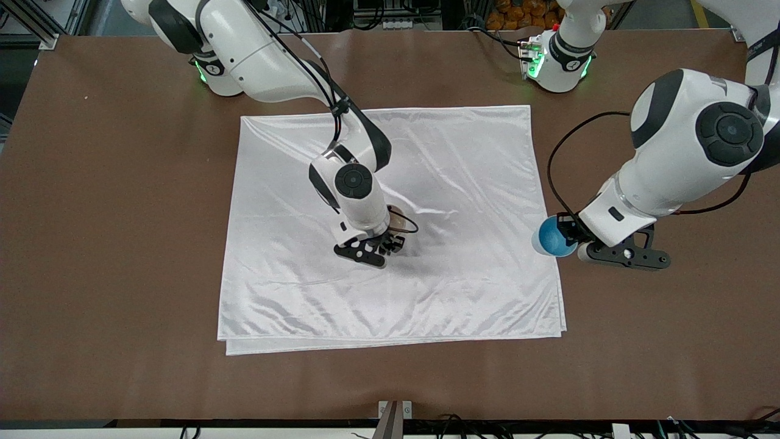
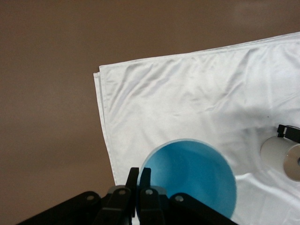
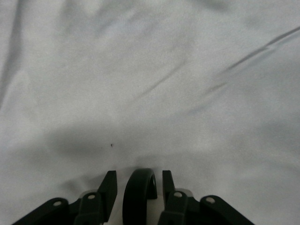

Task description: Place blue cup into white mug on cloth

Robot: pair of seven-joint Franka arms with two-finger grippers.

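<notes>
The cloth (image 1: 439,183) is being taken as the landmark throughout. The blue cup (image 1: 553,236) is being held up by the left gripper (image 1: 570,235), whose fingers (image 2: 133,180) are pinched shut on the cup's rim, one inside and one outside the wall. The cup is being carried over the cloth's edge at the left arm's end of the table, with its opening turned toward the front camera. In the left wrist view the cup's blue inside (image 2: 190,176) is being seen over the cloth's corner (image 2: 154,93).

The right gripper (image 1: 381,242) is being kept low over the middle of the cloth, where the white mug (image 1: 399,221) is largely hidden beneath the wrist; only a sliver of its body is being shown. In the right wrist view the mug's black handle (image 3: 139,192) is sitting between the fingers (image 3: 108,185), which are standing slightly apart from it on both sides, so the hold appears to be loosening or already let go.

By this showing, the mug is already standing on the cloth and the cup is already lifted. What is left is judged to be the clearing of the right arm, the carrying of the cup to above the mug, and its lowering inside.
</notes>
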